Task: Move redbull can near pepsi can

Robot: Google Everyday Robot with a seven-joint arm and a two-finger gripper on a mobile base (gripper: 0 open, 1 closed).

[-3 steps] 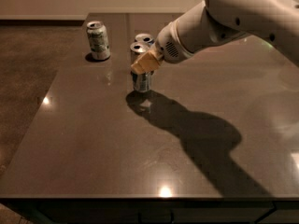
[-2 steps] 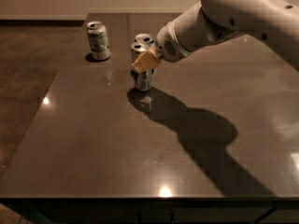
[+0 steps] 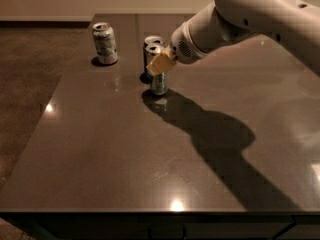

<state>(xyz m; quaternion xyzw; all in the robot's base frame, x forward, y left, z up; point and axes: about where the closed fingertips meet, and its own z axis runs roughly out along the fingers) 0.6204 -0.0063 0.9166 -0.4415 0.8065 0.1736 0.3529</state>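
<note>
Camera view: dark table (image 3: 100, 149) filling most of it, white arm (image 3: 240, 19) reaching in from the upper right. Gripper (image 3: 159, 64) opening at the upright redbull can (image 3: 159, 84), just in front of the pepsi can (image 3: 150, 40) — the two close together. Pale can (image 3: 105, 44) standing apart, near the table's far-left edge.

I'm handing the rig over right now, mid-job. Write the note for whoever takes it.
Gripper: at the upper side of the redbull can, over the far part of the table.
Redbull can: upright, seemingly on the table, just in front of the pepsi can.
Pale can: apart, to the left.
Done: the two cans look close together.
Left: make sure the can is let go, then lift the arm clear without tipping either.
</note>
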